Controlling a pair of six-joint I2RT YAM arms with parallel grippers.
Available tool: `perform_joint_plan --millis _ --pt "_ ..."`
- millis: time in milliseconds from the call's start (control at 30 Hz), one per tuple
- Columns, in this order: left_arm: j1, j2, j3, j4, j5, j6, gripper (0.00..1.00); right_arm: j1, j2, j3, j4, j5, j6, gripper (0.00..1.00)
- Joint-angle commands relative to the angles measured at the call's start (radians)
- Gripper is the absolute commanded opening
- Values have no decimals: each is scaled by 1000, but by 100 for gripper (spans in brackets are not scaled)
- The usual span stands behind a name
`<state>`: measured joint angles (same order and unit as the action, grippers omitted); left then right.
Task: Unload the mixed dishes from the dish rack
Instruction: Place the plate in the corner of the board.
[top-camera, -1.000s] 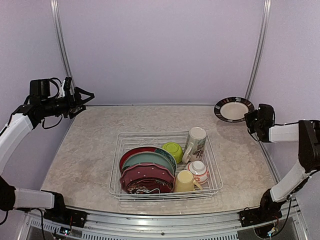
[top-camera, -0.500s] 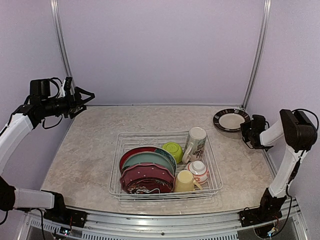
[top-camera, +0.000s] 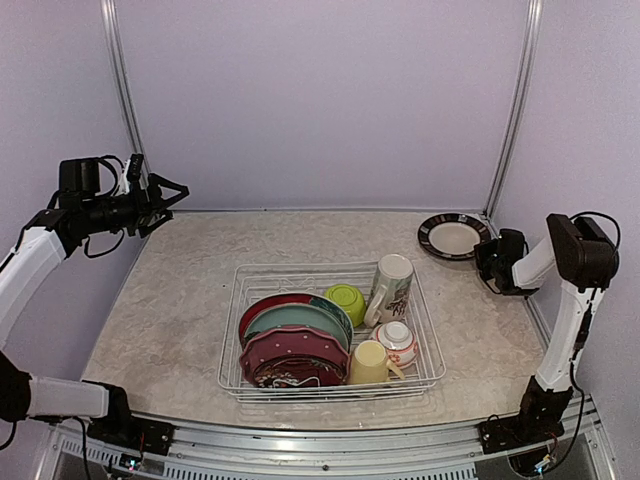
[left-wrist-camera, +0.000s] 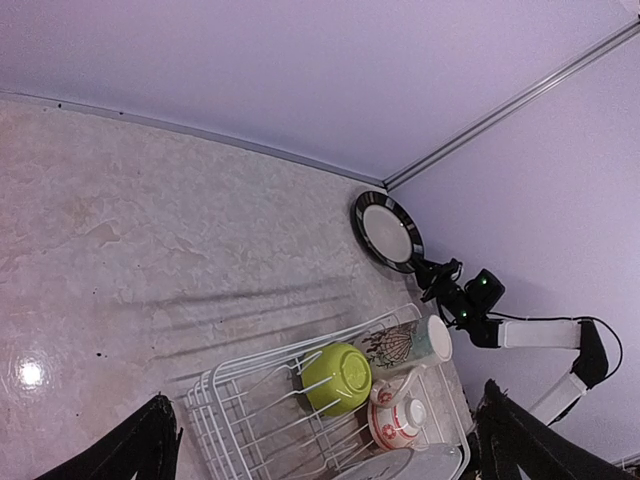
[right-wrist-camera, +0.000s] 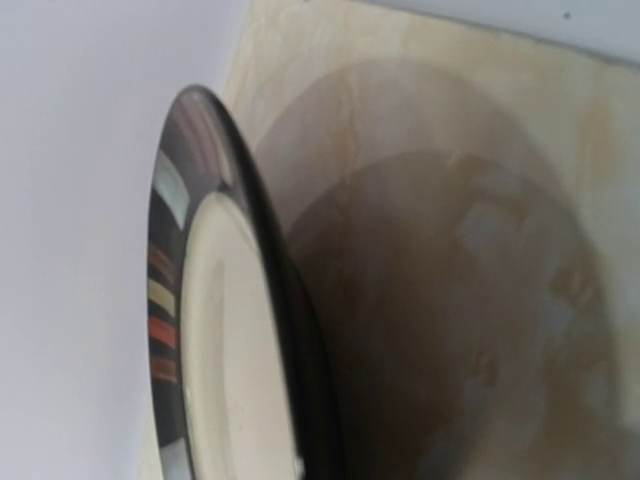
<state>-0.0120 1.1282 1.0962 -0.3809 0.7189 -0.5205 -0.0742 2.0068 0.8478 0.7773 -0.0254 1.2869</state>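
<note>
Table (top-camera: 180, 290): pale marbled top, below both sets of fingers.
Dish rack (top-camera: 300, 267): white wire, mid-table between the 2 arms. It sits left of and nearer than the right fingers (top-camera: 490, 255), and right of and well below the left fingers (left-wrist-camera: 150, 445).
Racked plates: 4 on edge, on the rack side toward the left fingers: red-and-teal plate (top-camera: 275, 303), teal-green plate (top-camera: 295, 322), pink dotted plate (top-camera: 290, 345), dark red plate (top-camera: 290, 375).
Striped-rim plate (top-camera: 452, 236): out of the rack, just left of the right fingers at the far right corner. It is tilted; whether it touches the table cannot be told.
Mugs: 2, on the rack side toward the right fingers: cream mug (top-camera: 392, 285), yellow mug (top-camera: 369, 362).
Bowls: 2, lime bowl (top-camera: 345, 302), white-and-red bowl (top-camera: 397, 342).
Right fingers: fully closed, pinching the striped-rim plate's rim.
Left fingers: spread wide, holding nothing.
Next move, judged: lay the plate flat and let go. The right arm is nearer the mugs.
</note>
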Motion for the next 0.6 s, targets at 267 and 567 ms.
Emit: perform_joint_plan --millis 267,567 --pt "5 10 -2 14 5 2 99 -6 -70 98 -253 -18 -200 44" --pt "5 -2 1 7 -6 9 99 -5 -251 126 -688 103 -443 90"
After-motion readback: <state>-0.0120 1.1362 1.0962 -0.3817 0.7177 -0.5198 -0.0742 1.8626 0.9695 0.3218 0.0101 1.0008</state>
